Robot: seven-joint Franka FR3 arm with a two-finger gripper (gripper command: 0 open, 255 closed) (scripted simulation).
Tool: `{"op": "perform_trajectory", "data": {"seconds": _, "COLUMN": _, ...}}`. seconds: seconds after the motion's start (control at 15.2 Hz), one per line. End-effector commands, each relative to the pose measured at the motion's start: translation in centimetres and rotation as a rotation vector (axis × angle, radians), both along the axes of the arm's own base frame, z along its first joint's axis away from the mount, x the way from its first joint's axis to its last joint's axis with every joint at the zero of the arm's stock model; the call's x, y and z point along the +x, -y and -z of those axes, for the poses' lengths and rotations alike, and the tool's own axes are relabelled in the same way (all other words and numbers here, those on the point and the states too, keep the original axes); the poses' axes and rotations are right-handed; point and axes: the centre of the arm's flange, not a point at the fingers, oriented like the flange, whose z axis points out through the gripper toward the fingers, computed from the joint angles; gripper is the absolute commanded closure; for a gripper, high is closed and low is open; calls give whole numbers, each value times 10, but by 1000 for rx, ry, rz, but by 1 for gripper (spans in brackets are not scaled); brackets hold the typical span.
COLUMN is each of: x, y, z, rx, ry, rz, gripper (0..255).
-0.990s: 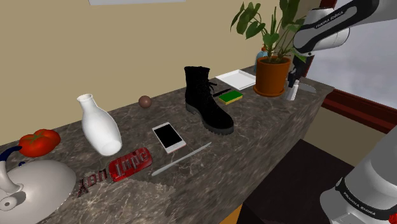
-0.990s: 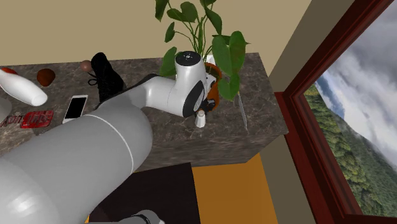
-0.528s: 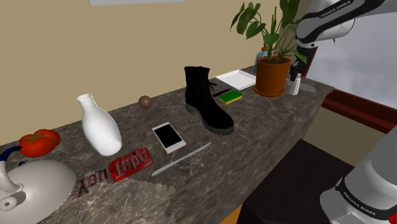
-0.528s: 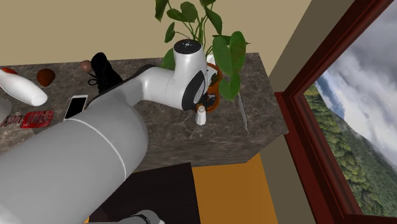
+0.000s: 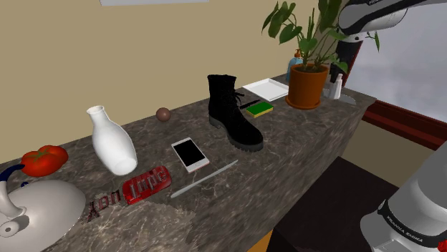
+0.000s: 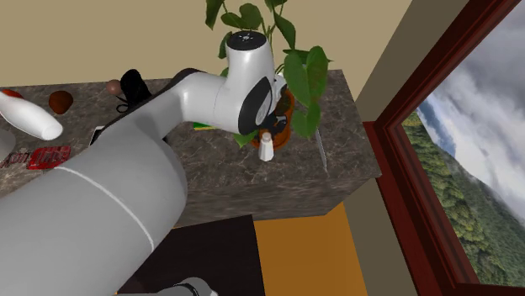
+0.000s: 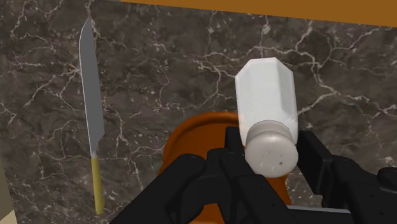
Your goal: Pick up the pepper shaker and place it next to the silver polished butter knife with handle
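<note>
The pepper shaker point(image 7: 267, 102) is white with a grey perforated cap. My gripper point(image 7: 272, 156) is shut on it at the cap end, one black finger on each side. The shaker point(image 5: 335, 88) hangs just above the counter's far right end in the shoulder view, beside the orange plant pot point(image 5: 306, 86). In the second exterior view the shaker point(image 6: 266, 150) hangs under my gripper point(image 6: 271, 133), in front of the pot. A knife point(image 7: 92, 108) with a grey blade and yellow handle lies flat on the dark marble, with the knife point(image 6: 322, 151) close to the counter's end.
A second, all-grey knife point(image 5: 204, 179) lies near the front edge. A black boot point(image 5: 233, 114), green sponge point(image 5: 260, 109), white plate point(image 5: 266, 88), phone point(image 5: 190, 153) and white vase point(image 5: 112, 141) stand along the counter. The plant's leaves point(image 6: 299, 71) spread close around my hand.
The arm has risen and taken the shaker up off the counter, drifting toward the shoulder view's right. The grip has stayed shut on the shaker.
</note>
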Motion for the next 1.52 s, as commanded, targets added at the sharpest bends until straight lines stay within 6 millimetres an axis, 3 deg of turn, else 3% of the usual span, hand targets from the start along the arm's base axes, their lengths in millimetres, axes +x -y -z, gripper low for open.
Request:
{"op": "perform_trajectory", "data": {"seconds": 0.0, "x": 0, "y": 0, "z": -13, "rx": -2, "ry": 2, "rz": -3, "gripper": 255}}
{"op": "perform_trajectory", "data": {"seconds": 0.59, "x": 0, "y": 0, "z": -56, "rx": -2, "ry": 2, "rz": -3, "gripper": 255}}
{"op": "perform_trajectory", "data": {"seconds": 1.45, "x": 39, "y": -167, "z": -56, "rx": -2, "ry": 2, "rz": -3, "gripper": 255}}
